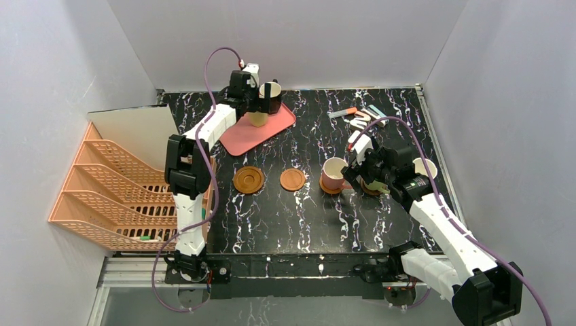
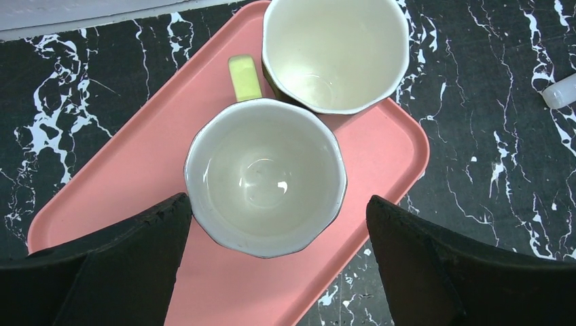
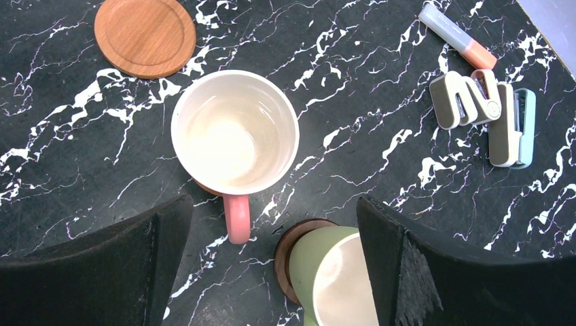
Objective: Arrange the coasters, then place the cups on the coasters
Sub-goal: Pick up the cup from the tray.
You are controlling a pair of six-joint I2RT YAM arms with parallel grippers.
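The left gripper (image 2: 274,210), jaws wide and empty, hung over the yellow-green mug (image 2: 266,178) on the pink tray (image 2: 122,183), the mug centred between its fingers, the handle (image 2: 246,78) pointing away from the wrist.

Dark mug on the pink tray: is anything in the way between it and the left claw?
Yes, the yellow-green mug. The left gripper is open, one finger on each side of the yellow-green mug. The dark brown mug stands close behind it, beyond the fingers.
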